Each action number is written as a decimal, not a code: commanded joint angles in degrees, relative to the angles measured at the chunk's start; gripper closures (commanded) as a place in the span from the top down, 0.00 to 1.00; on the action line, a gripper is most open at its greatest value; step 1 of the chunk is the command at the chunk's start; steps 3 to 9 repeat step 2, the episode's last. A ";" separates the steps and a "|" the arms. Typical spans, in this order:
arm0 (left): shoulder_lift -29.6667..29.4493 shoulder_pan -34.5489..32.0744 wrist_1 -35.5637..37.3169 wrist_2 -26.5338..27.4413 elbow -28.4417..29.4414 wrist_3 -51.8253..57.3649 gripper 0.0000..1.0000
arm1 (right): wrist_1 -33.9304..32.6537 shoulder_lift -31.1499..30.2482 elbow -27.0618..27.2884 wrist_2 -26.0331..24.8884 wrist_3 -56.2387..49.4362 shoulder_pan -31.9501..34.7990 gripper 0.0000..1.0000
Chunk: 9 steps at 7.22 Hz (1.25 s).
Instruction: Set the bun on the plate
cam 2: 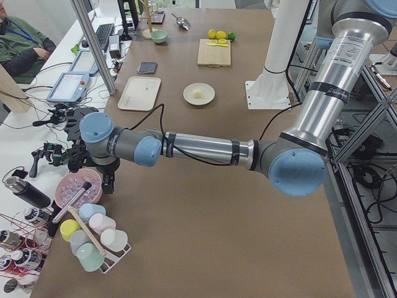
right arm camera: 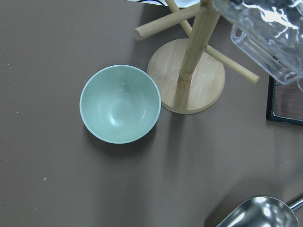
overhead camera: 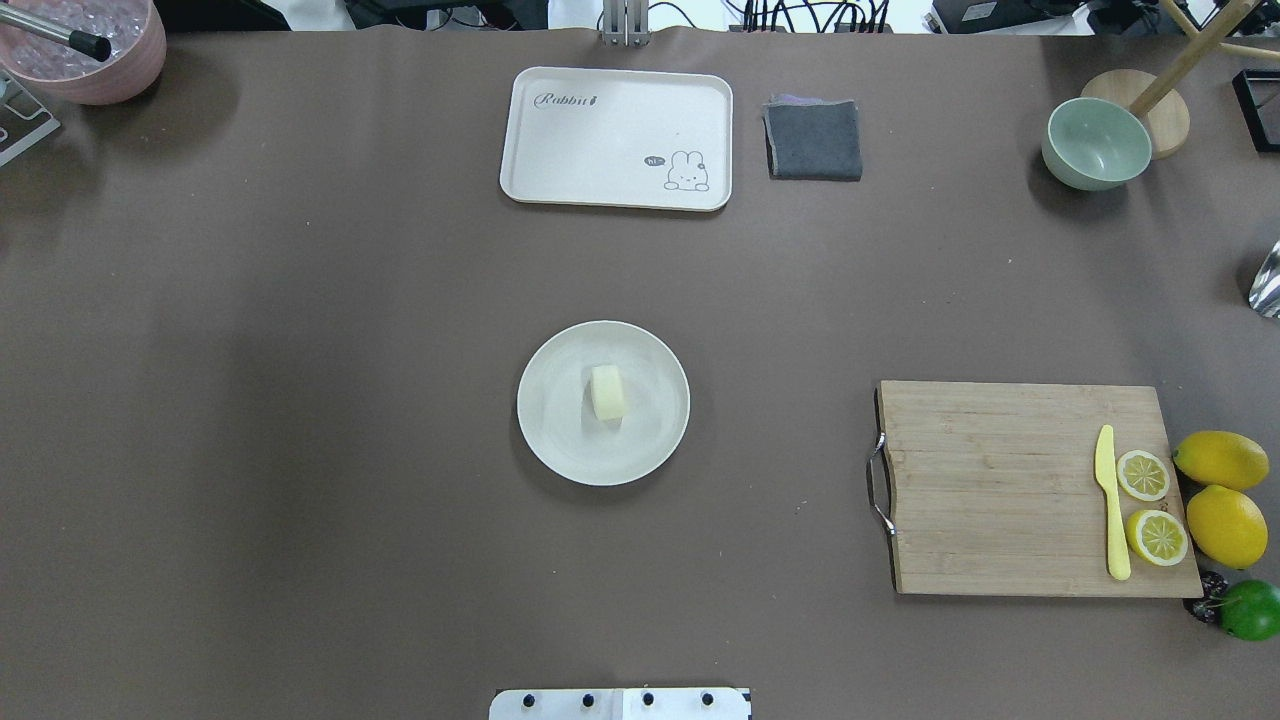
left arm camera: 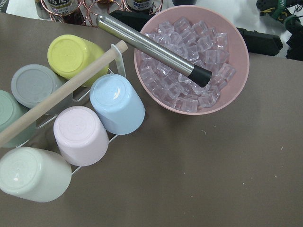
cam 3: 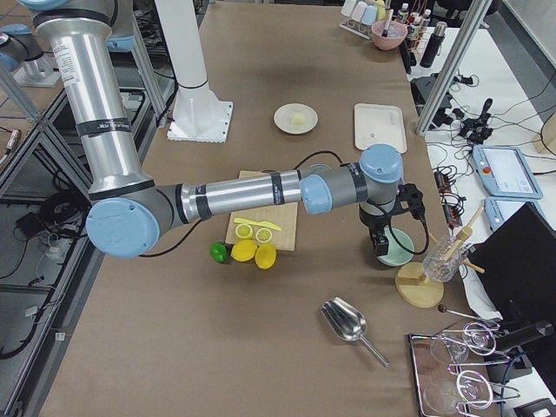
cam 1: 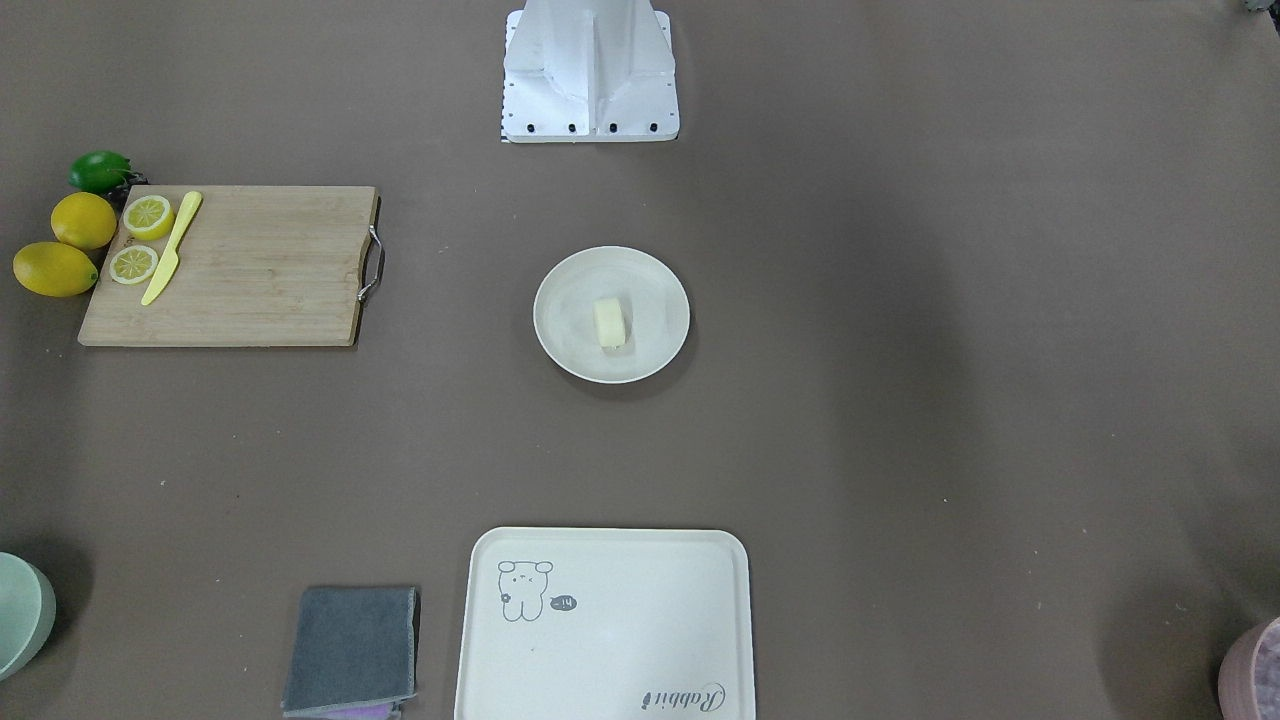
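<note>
The pale cream bun lies in the middle of the round off-white plate at the table's centre, also seen from the front as bun on plate. Nothing holds it. My left gripper hangs over the pink ice bowl at the table's far left end, far from the plate; it is open. My right gripper hovers above the green bowl at the right end; it is open too. Neither wrist view shows any fingers.
A wooden cutting board carries a yellow knife and two lemon halves, with whole lemons and a lime beside it. A cream tray and grey cloth lie at the far edge. Green bowl, pink ice bowl, cup rack.
</note>
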 commanded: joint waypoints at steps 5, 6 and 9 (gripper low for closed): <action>-0.08 -0.11 0.83 -0.17 -0.09 0.01 0.98 | 0.25 0.00 -0.32 -0.02 0.00 -0.08 1.00; -0.08 -0.11 0.83 -0.17 -0.09 0.01 0.98 | 0.25 0.00 -0.32 -0.02 0.00 -0.08 1.00; -0.08 -0.11 0.83 -0.17 -0.09 0.01 0.98 | 0.25 0.00 -0.32 -0.02 0.00 -0.08 1.00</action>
